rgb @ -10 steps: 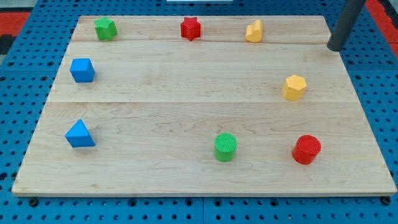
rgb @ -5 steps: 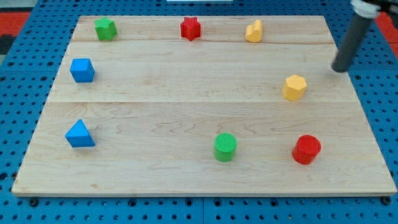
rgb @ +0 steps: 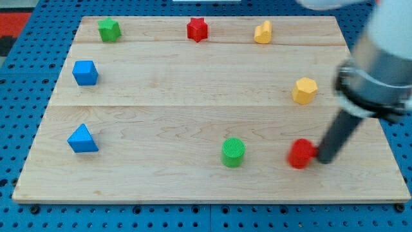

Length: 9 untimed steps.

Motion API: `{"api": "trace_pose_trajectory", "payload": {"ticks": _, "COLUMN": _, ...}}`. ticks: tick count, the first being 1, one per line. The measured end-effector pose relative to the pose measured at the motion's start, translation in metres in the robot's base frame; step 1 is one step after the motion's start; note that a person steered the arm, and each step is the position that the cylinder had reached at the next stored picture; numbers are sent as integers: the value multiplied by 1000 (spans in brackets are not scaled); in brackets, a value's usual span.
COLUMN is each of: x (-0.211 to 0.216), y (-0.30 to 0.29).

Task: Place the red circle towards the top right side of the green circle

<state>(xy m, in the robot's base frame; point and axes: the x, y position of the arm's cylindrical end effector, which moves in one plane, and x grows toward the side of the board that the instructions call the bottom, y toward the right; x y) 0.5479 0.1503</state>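
The red circle (rgb: 300,154) lies near the board's bottom right. The green circle (rgb: 233,152) lies to its left, about level with it, with a gap between them. My tip (rgb: 324,160) is down on the board, touching the red circle's right side. The rod slants up to the view's right into the arm's grey body.
A yellow hexagon (rgb: 305,91) sits above the red circle. Along the top edge are a green block (rgb: 109,29), a red star (rgb: 197,29) and a yellow block (rgb: 262,31). A blue cube (rgb: 85,72) and a blue triangle (rgb: 82,139) are at the left. The wooden board (rgb: 167,90) lies on blue pegboard.
My tip has swept from the top right down to the red circle's right side. The red circle has slid a little to the left, towards the green circle.
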Motion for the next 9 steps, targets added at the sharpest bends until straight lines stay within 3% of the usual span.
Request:
{"api": "trace_pose_trajectory", "payload": {"ticks": 1, "x": -10, "y": -63}}
{"api": "trace_pose_trajectory", "payload": {"ticks": 2, "x": -13, "y": -73}}
{"api": "trace_pose_trajectory", "payload": {"ticks": 7, "x": -13, "y": -79}}
{"api": "trace_pose_trajectory", "payload": {"ticks": 9, "x": -79, "y": -10}}
